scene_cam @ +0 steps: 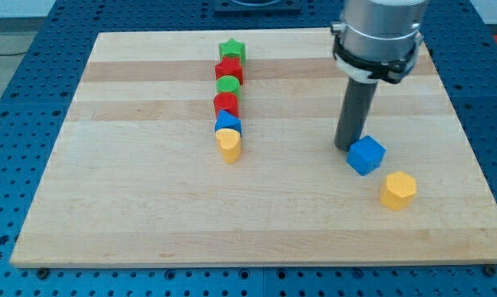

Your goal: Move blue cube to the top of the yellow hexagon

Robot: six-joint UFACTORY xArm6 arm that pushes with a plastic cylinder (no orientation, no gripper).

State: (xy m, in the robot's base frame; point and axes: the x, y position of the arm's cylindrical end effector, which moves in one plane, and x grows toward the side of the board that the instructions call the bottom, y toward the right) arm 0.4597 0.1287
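The blue cube (pixel 366 155) lies on the wooden board at the view's right. The yellow hexagon (pixel 398 190) lies just below and to the right of it, a small gap apart. My tip (pixel 349 148) stands on the board at the cube's upper left edge, touching or nearly touching it.
A column of blocks runs down the board's middle: a green star (pixel 232 50), a red block (pixel 229 69), a green block (pixel 227 85), a red block (pixel 226 103), a blue block (pixel 227 122) and a yellow heart-like block (pixel 228 145). The board's right edge (pixel 471 157) is near.
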